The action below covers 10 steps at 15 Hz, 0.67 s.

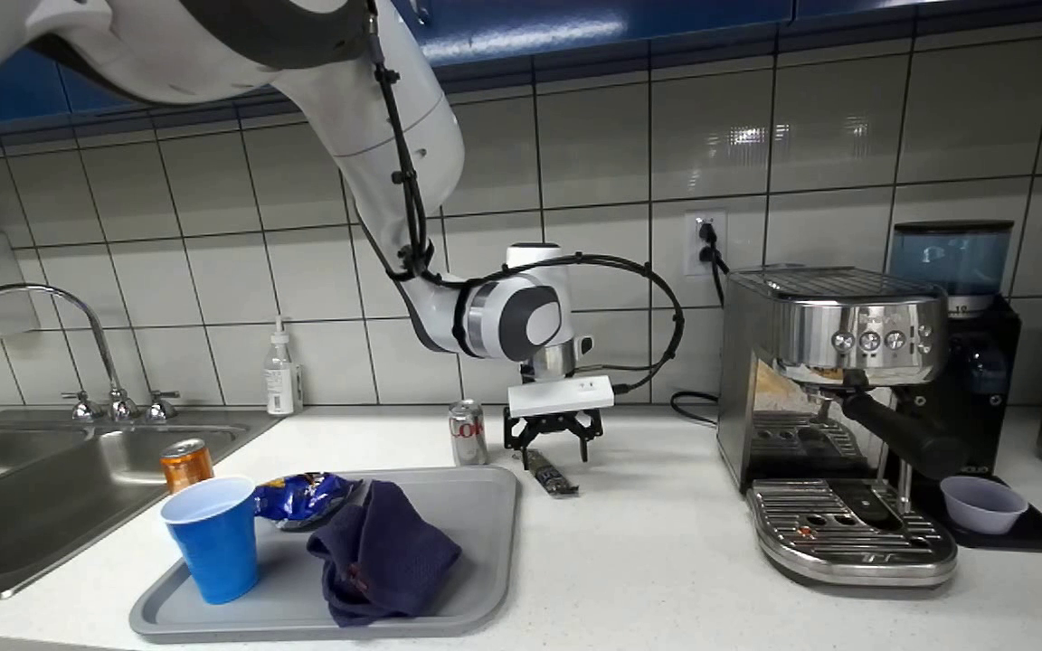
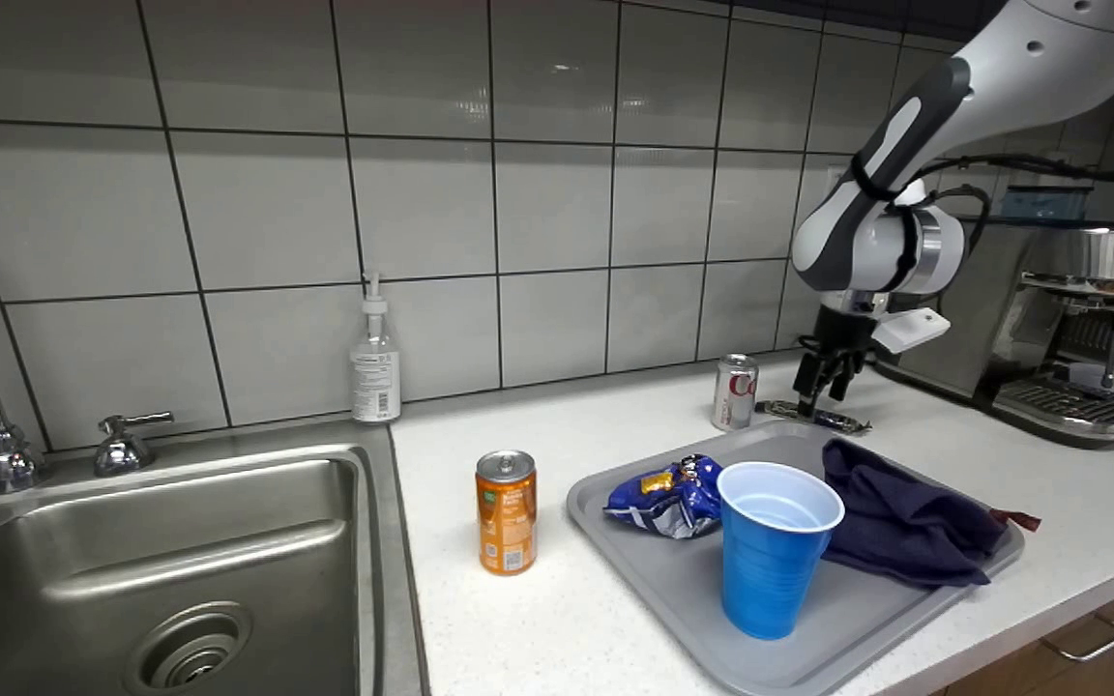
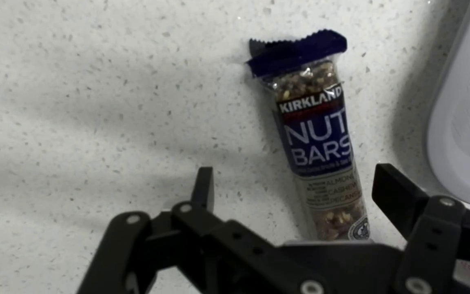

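The slim, flat nut bar in clear wrapping with a navy label (image 3: 318,151) lies on the speckled white bench (image 3: 116,102), printed face up. In the wrist view its long axis runs nearly up and down, leaning a little leftward at the top, where the dark crimped end of the wrapper flares out. The lettering reads upright, "KIRKLAND" being nearest that crimp; the lower end passes out of sight behind the body of the black two-fingered claw (image 3: 294,183).

The claw is released, its fingers wide apart on either side of the bar, which runs roughly crosswise to the line joining their tips. Bare bench shows along both sides, with the narrower gap at the finger on the right of that view.

In an exterior view the bar slants from beneath the claw towards the camera and rightward, just beside the far corner of the flat grey tray with rounded corners (image 1: 485,515). On this stand an upright tall blue cup with a white inside (image 1: 218,551), a crumpled shiny blue packet (image 1: 304,497) and a dark navy cloth (image 1: 385,551). In an exterior view the bar lies almost sideways, its left end near the silver cylindrical drinks can with red lettering (image 2: 735,391).
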Tool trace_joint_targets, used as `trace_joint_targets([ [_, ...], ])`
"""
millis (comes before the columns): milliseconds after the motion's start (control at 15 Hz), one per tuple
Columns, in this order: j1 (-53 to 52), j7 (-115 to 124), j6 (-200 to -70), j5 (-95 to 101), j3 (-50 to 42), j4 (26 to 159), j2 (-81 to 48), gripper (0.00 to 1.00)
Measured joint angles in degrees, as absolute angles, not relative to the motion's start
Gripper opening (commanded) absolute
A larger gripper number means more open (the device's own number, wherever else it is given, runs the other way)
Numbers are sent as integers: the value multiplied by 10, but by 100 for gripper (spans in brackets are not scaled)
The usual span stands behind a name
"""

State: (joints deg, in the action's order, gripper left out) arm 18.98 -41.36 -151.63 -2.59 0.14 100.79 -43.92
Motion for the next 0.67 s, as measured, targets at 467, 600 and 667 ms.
trace_joint_targets([
  [467,190,-414,-1516,-26,3,1008,-439,34],
  [600,190,-414,-1516,-26,4,1008,-440,18],
  [667,190,-414,-1516,-26,4,1008,-440,12],
])
